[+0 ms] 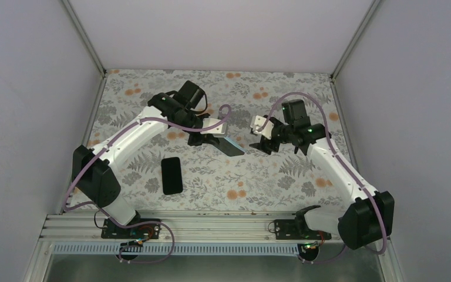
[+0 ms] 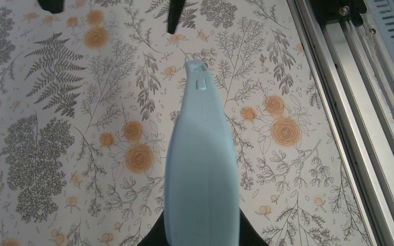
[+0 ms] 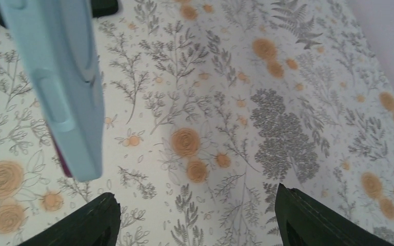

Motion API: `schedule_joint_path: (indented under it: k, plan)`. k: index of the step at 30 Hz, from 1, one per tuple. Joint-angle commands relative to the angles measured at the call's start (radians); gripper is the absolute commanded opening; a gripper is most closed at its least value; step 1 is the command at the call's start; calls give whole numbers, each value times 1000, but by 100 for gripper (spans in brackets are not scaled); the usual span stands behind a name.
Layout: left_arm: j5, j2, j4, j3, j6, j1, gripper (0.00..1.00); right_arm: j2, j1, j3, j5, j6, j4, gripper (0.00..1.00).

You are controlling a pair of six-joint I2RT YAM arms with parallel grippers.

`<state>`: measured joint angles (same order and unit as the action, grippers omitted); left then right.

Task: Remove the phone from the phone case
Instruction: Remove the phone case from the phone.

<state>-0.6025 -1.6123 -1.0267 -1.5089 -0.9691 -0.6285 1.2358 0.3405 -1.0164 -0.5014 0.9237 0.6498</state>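
Observation:
The light blue phone case (image 2: 201, 169) is held edge-on above the table in my left gripper (image 2: 201, 240), which is shut on its near end. In the top view the case (image 1: 231, 145) juts from the left gripper (image 1: 211, 138) toward the right arm. A black phone (image 1: 171, 175) lies flat on the table, apart from the case, near the left arm. My right gripper (image 3: 197, 225) is open and empty, its fingers (image 3: 90, 220) wide apart, just right of the case's free end (image 3: 61, 77). In the top view the right gripper (image 1: 262, 141) is a short gap from the case.
The floral tablecloth (image 1: 258, 182) covers the table. A metal rail (image 1: 211, 226) runs along the near edge, also in the left wrist view (image 2: 349, 102). Grey walls (image 1: 29, 88) enclose the left, back and right. Purple cables (image 1: 152, 120) loop along both arms.

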Motion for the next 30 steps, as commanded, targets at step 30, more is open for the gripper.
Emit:
schedule_joint_path:
  k: [30]
  plan:
    - [-44, -6, 26, -41, -8, 4, 2, 54, 65, 60, -15, -60, -92, 74]
